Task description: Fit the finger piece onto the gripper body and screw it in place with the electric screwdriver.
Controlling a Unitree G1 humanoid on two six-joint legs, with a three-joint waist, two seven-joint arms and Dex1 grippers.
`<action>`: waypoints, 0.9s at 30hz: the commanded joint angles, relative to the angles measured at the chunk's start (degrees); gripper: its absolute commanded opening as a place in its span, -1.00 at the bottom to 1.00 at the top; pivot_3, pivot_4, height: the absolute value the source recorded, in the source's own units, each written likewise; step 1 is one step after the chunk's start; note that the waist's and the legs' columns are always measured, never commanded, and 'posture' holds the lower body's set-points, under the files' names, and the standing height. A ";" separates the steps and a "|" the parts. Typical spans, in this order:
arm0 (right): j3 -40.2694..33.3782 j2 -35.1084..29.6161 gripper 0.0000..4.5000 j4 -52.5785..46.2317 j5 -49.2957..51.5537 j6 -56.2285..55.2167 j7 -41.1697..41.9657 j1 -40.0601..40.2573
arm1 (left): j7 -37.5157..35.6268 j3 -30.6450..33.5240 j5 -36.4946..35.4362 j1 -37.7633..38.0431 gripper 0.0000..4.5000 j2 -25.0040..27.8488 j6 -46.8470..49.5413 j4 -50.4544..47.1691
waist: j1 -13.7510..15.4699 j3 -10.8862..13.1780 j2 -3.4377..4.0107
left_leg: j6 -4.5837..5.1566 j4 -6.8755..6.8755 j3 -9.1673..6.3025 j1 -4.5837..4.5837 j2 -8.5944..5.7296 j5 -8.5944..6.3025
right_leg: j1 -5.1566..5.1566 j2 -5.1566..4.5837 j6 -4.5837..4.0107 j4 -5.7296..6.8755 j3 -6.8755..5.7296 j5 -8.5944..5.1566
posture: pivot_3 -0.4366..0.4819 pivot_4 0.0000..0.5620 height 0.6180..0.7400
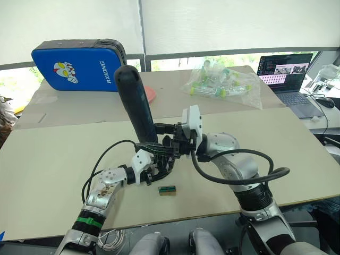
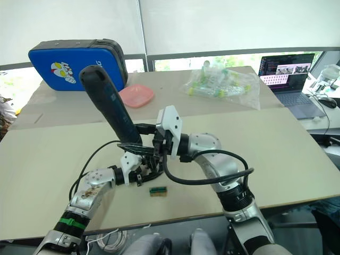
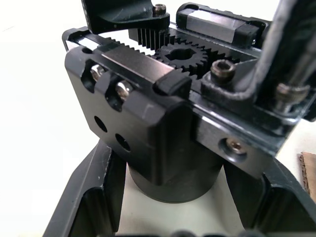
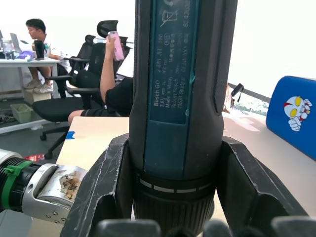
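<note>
The gripper body (image 3: 163, 123), a black block on a round base, stands on the beige table (image 1: 48, 159) between the two fingers of the left hand (image 1: 159, 164), which close against its sides. The left wrist view shows its toothed gear, rack and screw heads close up, detail the head views hide.

Just above the gripper body, the electric screwdriver (image 1: 135, 103) leans up and away, its rounded end highest. The right hand (image 4: 173, 197) clamps its lower barrel, a finger on each side, as the right wrist view makes plain; that view also shows printed lettering on the barrel and seated people (image 4: 116, 79) at desks behind.

A small green-and-tan block (image 1: 167, 190) lies on the table just in front of the gripper body. Well behind it stand a blue case (image 1: 74, 66), a bag of parts (image 1: 220, 85) and a laptop (image 1: 289, 74).
</note>
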 commanded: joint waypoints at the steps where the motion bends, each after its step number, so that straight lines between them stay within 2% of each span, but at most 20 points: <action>1: 0.49 -2.23 -0.14 3.38 -2.07 2.72 -0.29 2.92 | -1.26 -1.79 0.56 2.08 0.03 0.76 1.77 -0.20 | 0.00 -0.04 0.00 | 0.00 -0.01 0.00 0.00 0.00 0.00 | 0.00 0.00 0.00 0.00 0.01 0.00 | -0.05 -0.47 1.00; 27: 5.91 1.23 -0.14 6.15 -4.43 -0.04 1.92 2.78 | -1.44 -1.81 0.37 2.22 0.03 0.77 2.27 -0.39 | 0.02 -0.59 -0.01 | -0.02 -0.57 -0.01 0.30 -0.03 0.01 | 0.03 -0.04 -0.07 -0.09 0.05 -0.14 | -0.05 -0.47 1.00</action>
